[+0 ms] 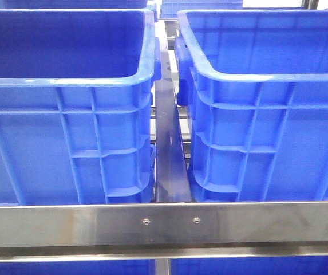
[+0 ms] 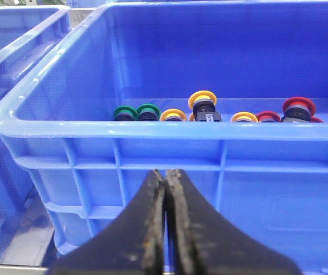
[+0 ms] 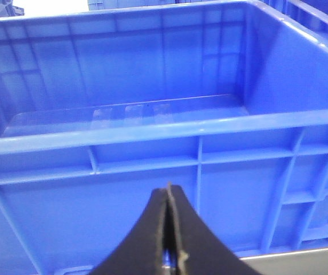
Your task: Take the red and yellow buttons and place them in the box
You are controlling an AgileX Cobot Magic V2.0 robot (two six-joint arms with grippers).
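Both grippers clenched, empty: left gripper (image 2: 165, 229), right gripper (image 3: 169, 240). Yellow button (image 2: 202, 100) and red button (image 2: 299, 107) sit in the left crate (image 2: 152, 130); the empty box (image 3: 152, 140) faces the right gripper. We risk striking the rim at 12 o'clock, or catching a green button (image 2: 124, 112).

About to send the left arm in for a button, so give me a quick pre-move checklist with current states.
1. Left gripper empty: ok, fingers closed on nothing.
2. Left gripper opened for a grasp: not ok, shut.
3. Red button and yellow button located: ok, both in the crate ahead of the left wrist, among green ones.
4. Left gripper above the rim: not ok, it faces the outer wall below the rim.
5. Box ready: ok, floor looks bare from the right wrist.
6. Right gripper out of the way: ok, shut, outside the box.
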